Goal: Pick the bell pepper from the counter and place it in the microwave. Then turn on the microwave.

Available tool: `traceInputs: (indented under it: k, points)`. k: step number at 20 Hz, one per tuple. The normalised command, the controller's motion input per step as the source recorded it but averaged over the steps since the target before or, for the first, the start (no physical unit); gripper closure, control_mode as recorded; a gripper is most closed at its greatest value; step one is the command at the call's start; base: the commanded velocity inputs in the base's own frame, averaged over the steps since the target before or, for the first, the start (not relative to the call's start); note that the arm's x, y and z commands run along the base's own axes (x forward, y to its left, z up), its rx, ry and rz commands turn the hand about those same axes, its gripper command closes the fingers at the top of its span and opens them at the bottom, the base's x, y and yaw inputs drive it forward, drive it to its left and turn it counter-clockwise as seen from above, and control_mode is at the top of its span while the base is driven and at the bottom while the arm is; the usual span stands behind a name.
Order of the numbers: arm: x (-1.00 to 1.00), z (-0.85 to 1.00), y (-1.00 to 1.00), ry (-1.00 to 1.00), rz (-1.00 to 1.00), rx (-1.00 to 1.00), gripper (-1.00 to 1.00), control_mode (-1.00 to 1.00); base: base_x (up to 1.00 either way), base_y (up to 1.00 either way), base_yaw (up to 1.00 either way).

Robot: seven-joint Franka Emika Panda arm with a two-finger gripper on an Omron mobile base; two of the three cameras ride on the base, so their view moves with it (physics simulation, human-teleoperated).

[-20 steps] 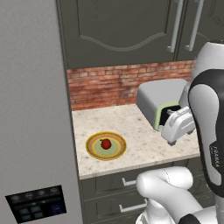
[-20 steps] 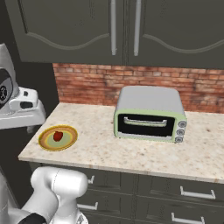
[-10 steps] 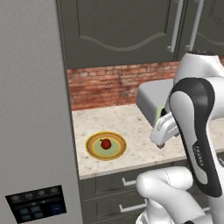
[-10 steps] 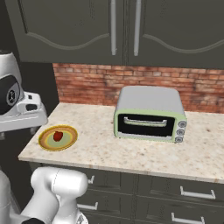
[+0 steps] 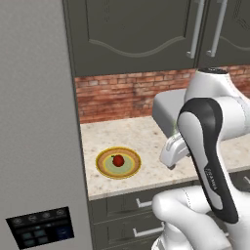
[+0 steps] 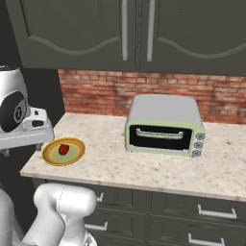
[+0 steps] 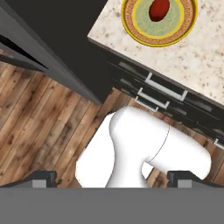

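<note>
The red bell pepper lies in the middle of a round yellow-green plate near the left front of the beige counter. My gripper is open, its two dark fingertips far apart with nothing between them. It points down in front of the counter, over the floor and the drawer fronts, and the plate lies beyond it at the top of the hand view. The microwave is out of view.
A pale-green-trimmed toaster oven stands at the back right of the counter against the brick wall. A tall grey body with a dark button panel borders the counter on the left. Dark cupboards hang above.
The arm has swung, carrying the hand left and lower in the left base view, away from the toaster oven toward the counter's front. The jaws stay open. The pepper has not moved.
</note>
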Motion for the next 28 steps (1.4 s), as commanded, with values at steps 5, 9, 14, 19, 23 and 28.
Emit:
traceInputs:
  k: [5, 9, 14, 19, 23, 28]
  points:
    - [0.42, -0.21, 0.08, 0.02, 0.0, 0.0, -1.0, -1.0, 0.0, 0.0, 0.0]
    - [0.37, -0.23, 0.14, 0.01, 0.0, 0.0, -1.0, -1.0, 0.0, 0.0, 0.0]
    - [0.25, -0.38, 0.25, 0.0, 0.0, -0.04, -1.0, -1.0, 0.0, 0.0, 0.0]
    - [0.2, -0.35, 0.22, 0.0, 0.0, -0.01, -1.0, -1.0, 0.0, 0.0, 0.0]
    - [0.29, -0.28, 0.1, 0.0, 0.0, 0.0, -1.0, -1.0, 0.0, 0.0, 0.0]
    - [0.34, -0.19, 0.08, 0.0, 0.0, 0.0, -1.0, -1.0, 0.0, 0.0, 0.0]
